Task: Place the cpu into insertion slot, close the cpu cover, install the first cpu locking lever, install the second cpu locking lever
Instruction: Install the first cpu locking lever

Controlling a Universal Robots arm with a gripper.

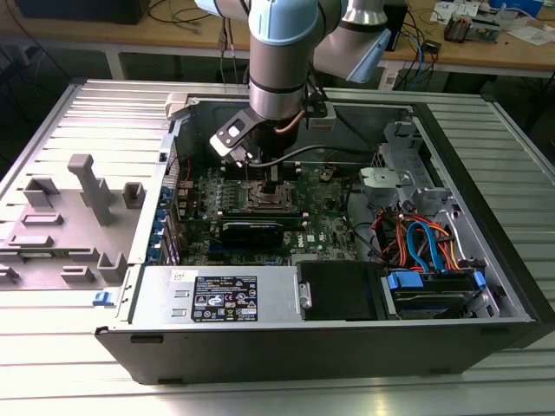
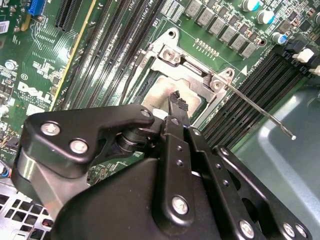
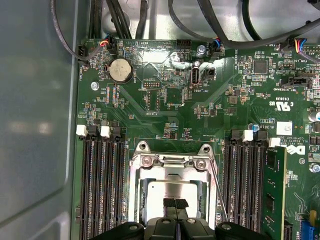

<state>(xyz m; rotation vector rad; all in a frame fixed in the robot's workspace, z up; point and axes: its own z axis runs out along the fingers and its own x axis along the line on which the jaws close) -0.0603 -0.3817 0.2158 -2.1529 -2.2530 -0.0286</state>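
The cpu [image 3: 165,189] lies with its dull silvery top in the insertion slot [image 1: 263,199] on the green motherboard. The cpu cover [image 3: 170,162] lies flat around it as a silvery frame. My gripper [image 3: 175,203] is shut, its two black fingertips pressed together with nothing between them, right over the cpu's top [image 2: 159,93]. In the second wrist view the gripper [image 2: 176,102] stands at the chip's edge. One thin metal locking lever [image 2: 260,113] sticks out free from the socket's corner, also seen beside the cover in the first wrist view [image 3: 216,186].
Black memory slots [image 3: 102,185] flank the socket on both sides, and one green memory card [image 3: 275,192] stands in them. The computer case walls [image 1: 486,173] enclose the board. Cables [image 1: 425,247] and a drive bay sit at the exterior view's right.
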